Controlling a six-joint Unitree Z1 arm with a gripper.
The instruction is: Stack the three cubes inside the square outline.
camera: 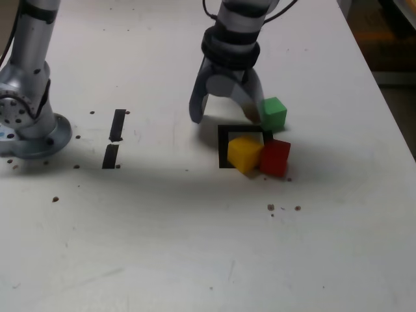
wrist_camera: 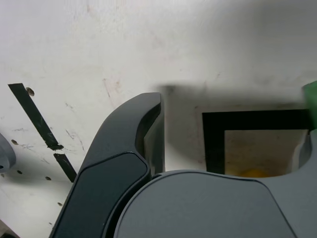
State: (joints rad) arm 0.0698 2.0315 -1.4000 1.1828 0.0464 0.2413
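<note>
My gripper point(camera: 225, 119) hangs open over the far edge of the square outline point(camera: 224, 147), with nothing between its fingers. The yellow cube point(camera: 245, 153) sits on the outline's near right part, overlapping the tape. The red cube point(camera: 275, 157) stands against the yellow one on the exterior view's right, outside the outline. The green cube point(camera: 273, 113) rests just beyond the outline's far right corner, close to one finger. In the wrist view the gripper point(wrist_camera: 233, 119) frames the square outline point(wrist_camera: 213, 144); a sliver of the yellow cube point(wrist_camera: 252, 172) and an edge of the green cube point(wrist_camera: 311, 96) show.
Two short black tape strips point(camera: 117, 125) point(camera: 110, 156) lie at the exterior view's left, near the arm's round base point(camera: 26, 127). Dark specks point(camera: 283, 208) dot the white table in front of the cubes. The table edge point(camera: 390, 110) runs along the right.
</note>
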